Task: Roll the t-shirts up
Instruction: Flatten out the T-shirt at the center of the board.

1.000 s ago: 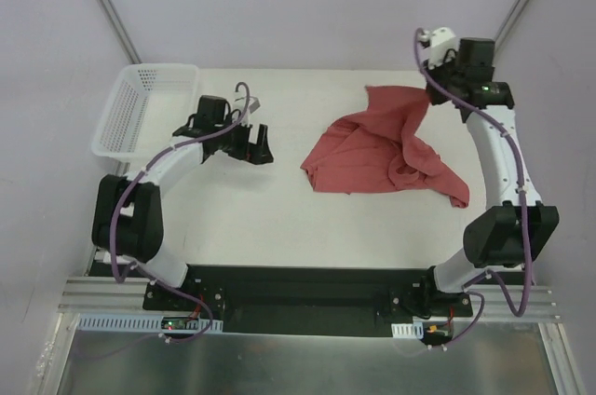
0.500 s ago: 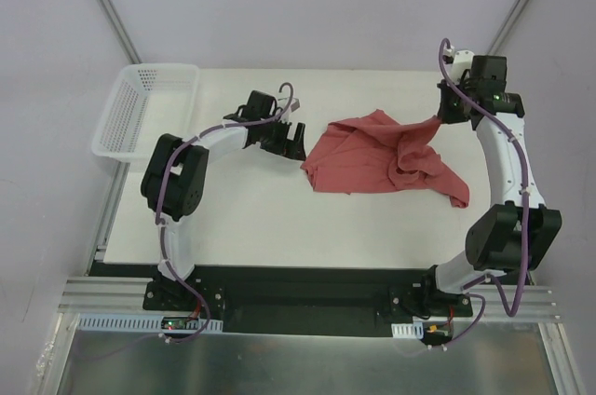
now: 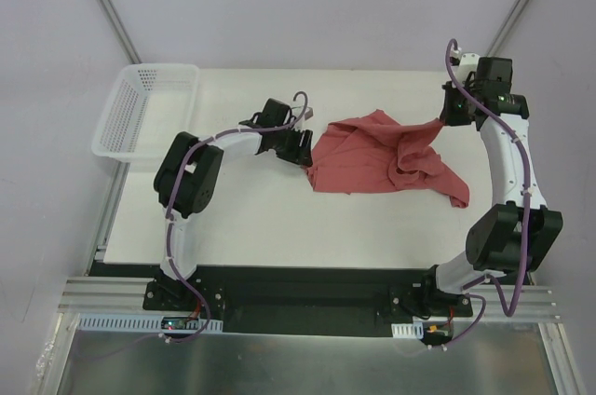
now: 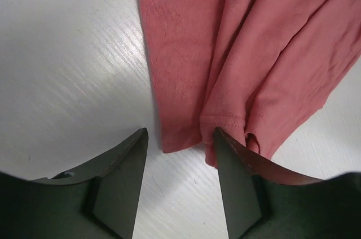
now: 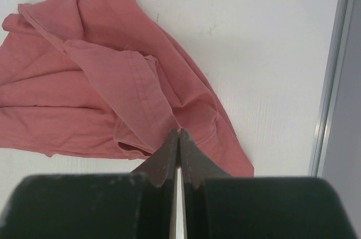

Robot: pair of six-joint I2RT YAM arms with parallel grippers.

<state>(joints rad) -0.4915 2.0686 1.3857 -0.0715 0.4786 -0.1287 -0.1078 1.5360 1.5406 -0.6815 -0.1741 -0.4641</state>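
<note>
From above, the red t-shirt lies crumpled on the right side of the table, so it needs pulling flat before rolling. The left gripper sits at its left edge, the right gripper at its far corner. The left wrist view shows the jaws apart with the hem between them, ready to pinch. The right wrist view shows the jaws pressed together on a fold, to tug it straight

One red t-shirt on one table. One white basket at the table's far left corner. Two arms bolted at the table's near edge: left arm, right arm. Two grippers: left gripper, right gripper.
</note>
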